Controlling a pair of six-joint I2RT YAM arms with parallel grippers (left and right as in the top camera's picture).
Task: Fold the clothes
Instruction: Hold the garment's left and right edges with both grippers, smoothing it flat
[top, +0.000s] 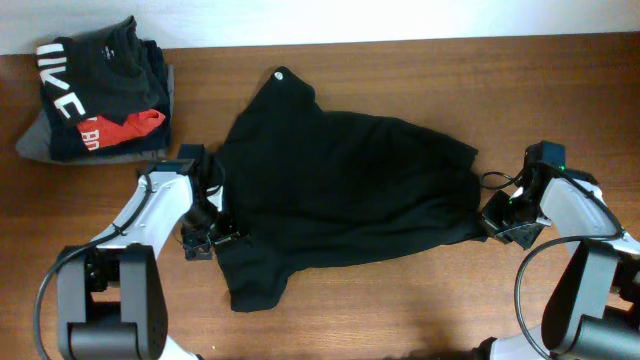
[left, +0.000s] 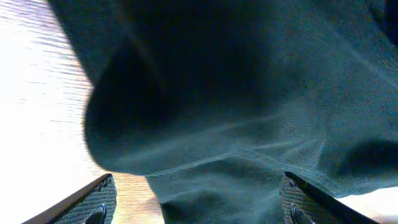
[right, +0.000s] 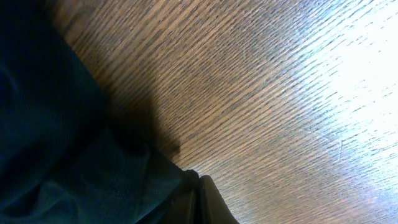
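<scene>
- Currently clothes (top: 350, 190) lie spread, rumpled, mid table (top: 400, 310), btwn both arms.
- L gripper (top: 207, 238): at clothes' left edge; fingers (left: 99, 202) spread wide, fabric lying btwn them.
- R gripper (top: 497, 218): at right edge; fingers pressed together, pinching cloth's hem.
- Small white logo (top: 280, 73) at clothes' far tip.
- Folded pile (top: 95, 95) at far-left corner, well apart from clothes.

The large plain black soft-fabric garment (top: 350, 190) looks matt and finely knitted; the brown wooden tabletop (top: 400, 300) is grained and slightly glossy.
</scene>
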